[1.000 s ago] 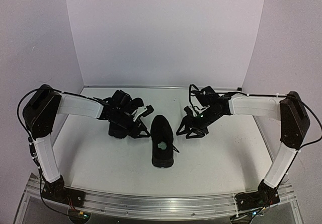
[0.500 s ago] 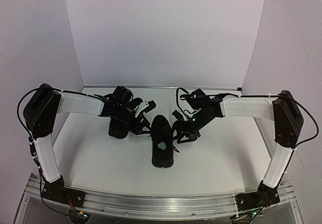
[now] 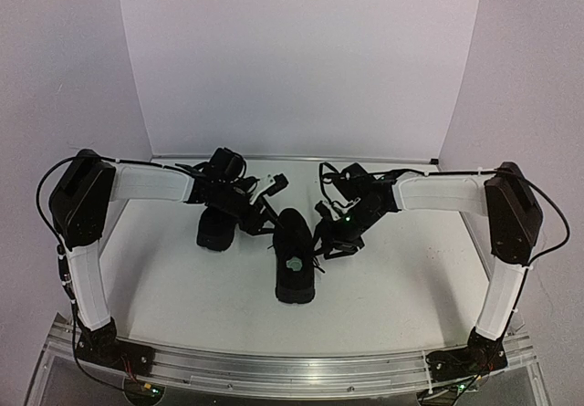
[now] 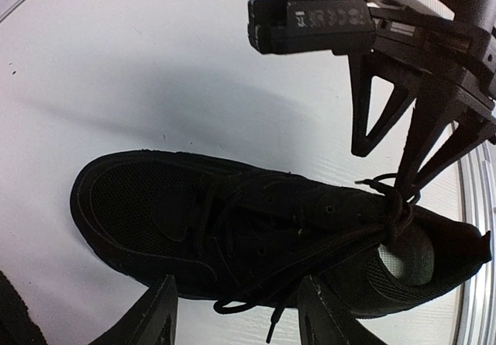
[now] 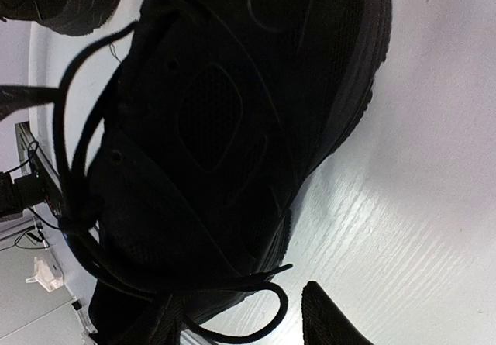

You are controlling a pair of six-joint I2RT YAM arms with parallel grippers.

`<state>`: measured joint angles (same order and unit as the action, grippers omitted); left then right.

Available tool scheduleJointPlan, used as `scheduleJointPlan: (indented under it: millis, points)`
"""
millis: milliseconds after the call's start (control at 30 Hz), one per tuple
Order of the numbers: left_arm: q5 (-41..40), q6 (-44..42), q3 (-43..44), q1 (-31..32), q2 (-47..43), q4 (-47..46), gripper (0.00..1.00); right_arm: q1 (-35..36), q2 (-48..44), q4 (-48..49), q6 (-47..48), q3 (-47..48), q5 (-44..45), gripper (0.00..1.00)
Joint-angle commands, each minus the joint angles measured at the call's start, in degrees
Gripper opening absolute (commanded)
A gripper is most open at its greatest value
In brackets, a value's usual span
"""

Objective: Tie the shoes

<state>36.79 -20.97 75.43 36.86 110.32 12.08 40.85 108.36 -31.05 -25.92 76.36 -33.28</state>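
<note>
Top external: shoe [image 3: 295, 265] beside right gripper [image 3: 322, 242]

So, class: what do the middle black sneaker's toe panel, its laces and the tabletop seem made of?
Black low-top sneaker: toe panel looks matte mesh, fine grid texture; smoother overlays, possibly synthetic leather. Thin black laces: likely woven cord, limp curling ends. White tabletop: faint grain lines, slight sheen; perhaps painted or laminated wood.

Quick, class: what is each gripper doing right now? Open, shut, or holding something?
Left gripper: open, holding nothing.
Right gripper: open, close to the shoe's laces.
</note>
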Motion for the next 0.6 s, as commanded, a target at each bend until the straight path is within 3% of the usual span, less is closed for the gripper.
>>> scheduleJointPlan:
  millis: [0,367,567]
  points:
    - [1.6,-1.3,-0.9,0.1,-0.8,1.6,0.54,-0.7,-0.3,-1.1,-0.9,3.5,5.6,0.48]
    - [-1.2,2.9,-7.3,0.1,-5.9,1.4,0.54,-5.9,2.2,-1.2,0.8,7.0,5.1,0.42]
    - [-5.8,11.1,-12.3,0.3,-15.6,1.6,0.64,-5.7,-2.8,-1.1,3.0,6.2,-5.7,0.58]
